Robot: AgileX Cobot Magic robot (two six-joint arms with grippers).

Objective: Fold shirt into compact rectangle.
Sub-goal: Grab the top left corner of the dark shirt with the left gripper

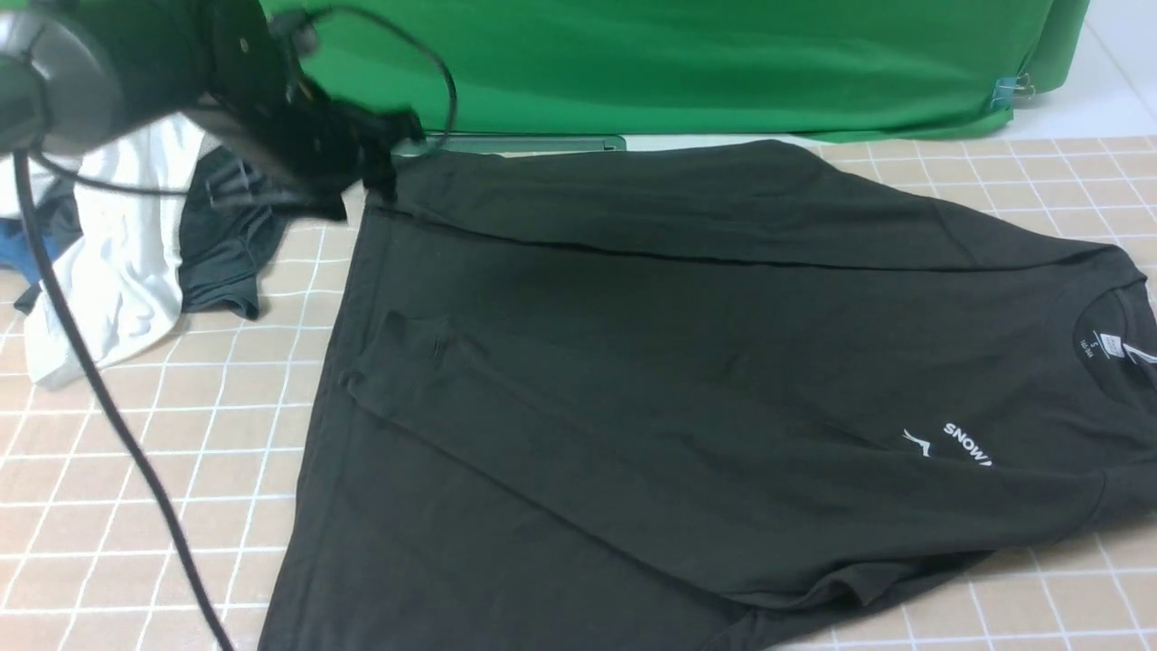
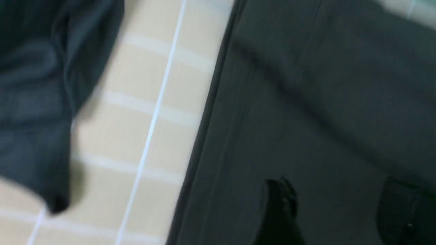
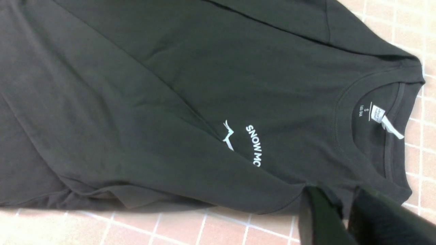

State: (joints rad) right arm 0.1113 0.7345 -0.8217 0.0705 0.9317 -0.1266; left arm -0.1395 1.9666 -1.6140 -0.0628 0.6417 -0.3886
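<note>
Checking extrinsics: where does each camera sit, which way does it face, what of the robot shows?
Front: between the arms, looking forward over the shirt on the tiled table; left arm shows.
Left wrist: looks down at the shirt's hem beside the dark grey garment; left gripper fingers apart.
Right wrist: looks down at collar and print; right gripper shows.
Shared: front and right wrist both show the print.

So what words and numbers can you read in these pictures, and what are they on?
"SNOW MO": white chest print on the black shirt; a fold hides the rest.
"S": printed inside the collar.
"165/84A": beside the S, but it is tiny, so I'm not sure.
Neck label: its print is too small to read.
</note>
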